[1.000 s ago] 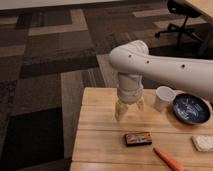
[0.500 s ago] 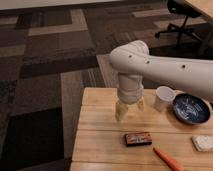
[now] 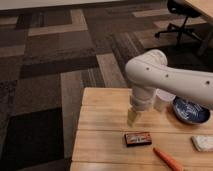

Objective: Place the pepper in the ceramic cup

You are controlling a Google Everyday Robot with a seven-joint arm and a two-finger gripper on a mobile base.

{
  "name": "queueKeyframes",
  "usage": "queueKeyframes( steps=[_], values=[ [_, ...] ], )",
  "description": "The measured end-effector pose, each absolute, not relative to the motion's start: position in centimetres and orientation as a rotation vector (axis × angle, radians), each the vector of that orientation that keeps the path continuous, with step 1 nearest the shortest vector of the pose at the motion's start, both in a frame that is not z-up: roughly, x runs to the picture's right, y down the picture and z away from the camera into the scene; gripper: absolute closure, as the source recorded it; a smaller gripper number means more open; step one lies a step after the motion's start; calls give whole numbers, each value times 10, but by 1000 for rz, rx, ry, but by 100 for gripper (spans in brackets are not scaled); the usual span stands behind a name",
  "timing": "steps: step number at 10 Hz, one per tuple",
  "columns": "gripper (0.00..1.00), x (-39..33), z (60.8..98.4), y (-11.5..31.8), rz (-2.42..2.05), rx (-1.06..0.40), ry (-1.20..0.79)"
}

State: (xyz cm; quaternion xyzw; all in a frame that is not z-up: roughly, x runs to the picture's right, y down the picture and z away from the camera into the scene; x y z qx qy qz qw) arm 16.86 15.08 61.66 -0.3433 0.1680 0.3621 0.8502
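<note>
Currently the pepper [image 3: 167, 159] lies just right of the dark box [image 3: 138, 138]; the gripper [image 3: 132, 118] hovers just behind that box, jaws apart and empty. Probably light, stiff, slick: pinch its thick middle

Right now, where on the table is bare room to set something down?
The gripper hangs over mid-table; left of it and the dark box, the table is bare. Crowded right: ceramic cup, bowl, pepper, white object.
</note>
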Motion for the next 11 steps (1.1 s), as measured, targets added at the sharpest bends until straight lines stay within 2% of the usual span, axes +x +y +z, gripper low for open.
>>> queueKeyframes(
  steps=[3,7,11],
  values=[
    [35,213,617,177,685,-717,308],
    [35,212,617,177,684,-718,306],
    [35,228,615,200,696,-712,272]
  ],
)
